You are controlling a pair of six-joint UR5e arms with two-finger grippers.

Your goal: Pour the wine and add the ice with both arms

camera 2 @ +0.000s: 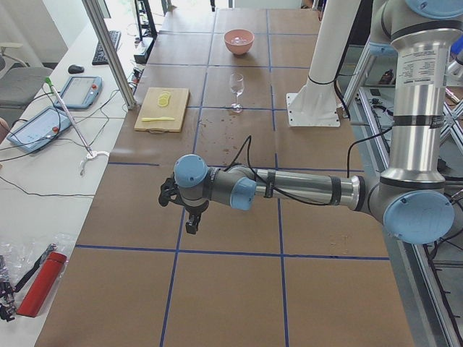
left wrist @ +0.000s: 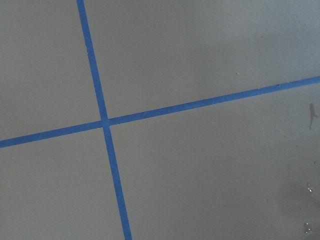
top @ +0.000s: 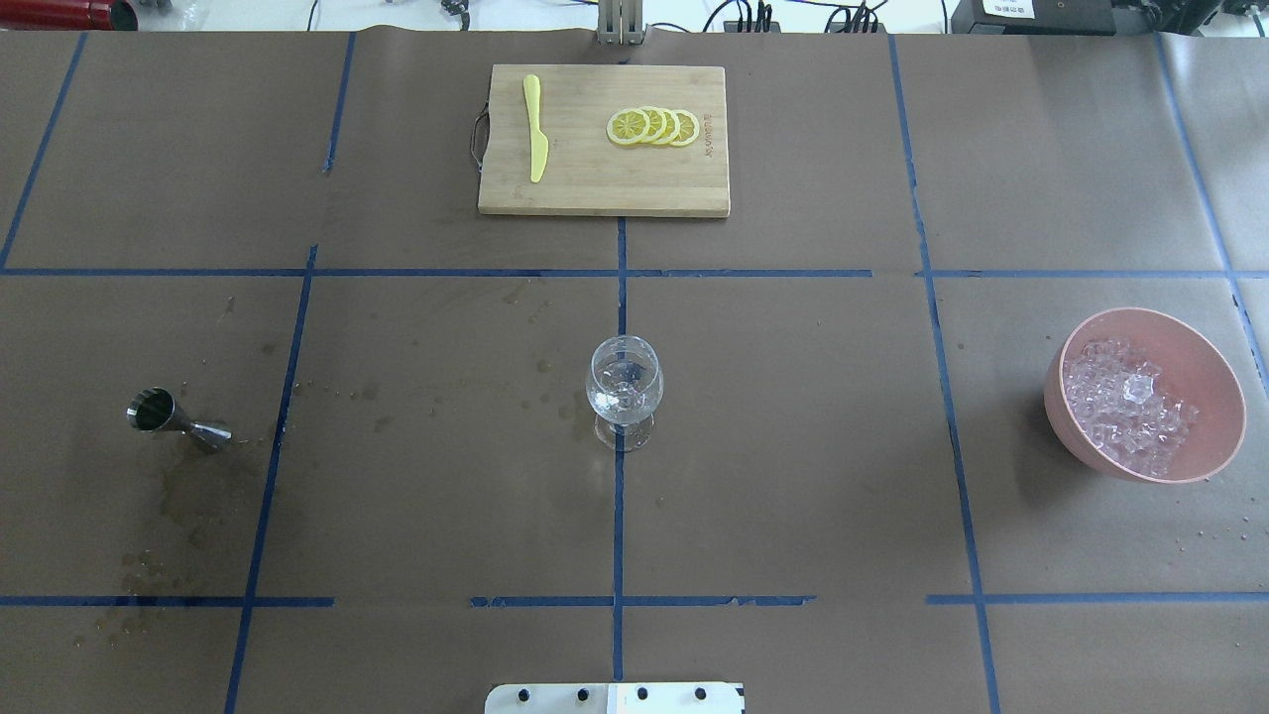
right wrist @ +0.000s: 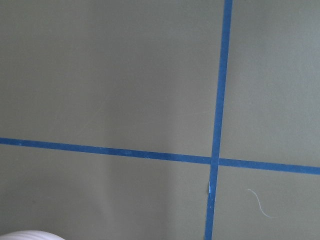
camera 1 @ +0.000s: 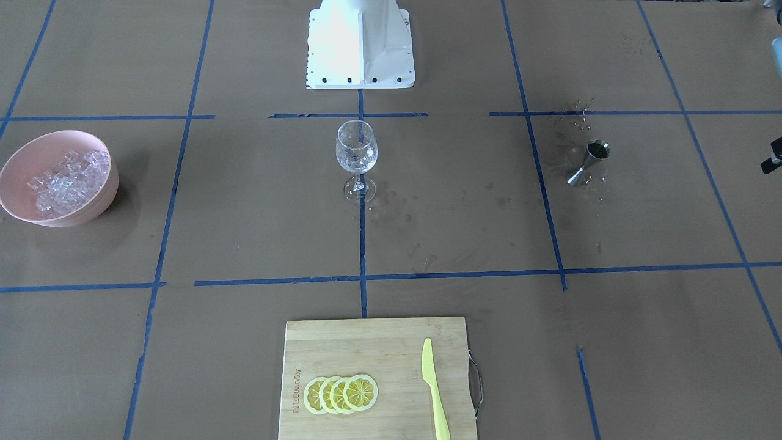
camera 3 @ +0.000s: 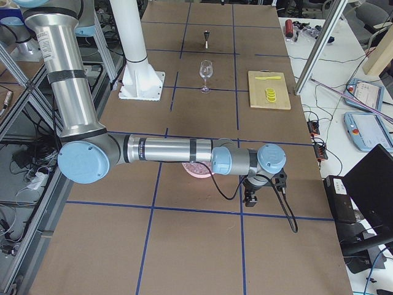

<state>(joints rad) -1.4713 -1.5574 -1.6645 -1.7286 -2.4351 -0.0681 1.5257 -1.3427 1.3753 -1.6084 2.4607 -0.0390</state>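
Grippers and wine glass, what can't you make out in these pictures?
Left gripper: small and dark in the exterior left view; fingers open.
Right gripper: also open, in the exterior right view.
Wine glass: clear; whether liquid is inside cannot be judged.
Pink bowl: mostly hidden behind the right arm in that view.

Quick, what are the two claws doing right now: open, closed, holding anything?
Left claw: open, holding nothing; it shows only in a side view.
Right claw: open, holding nothing; it shows only in a side view.
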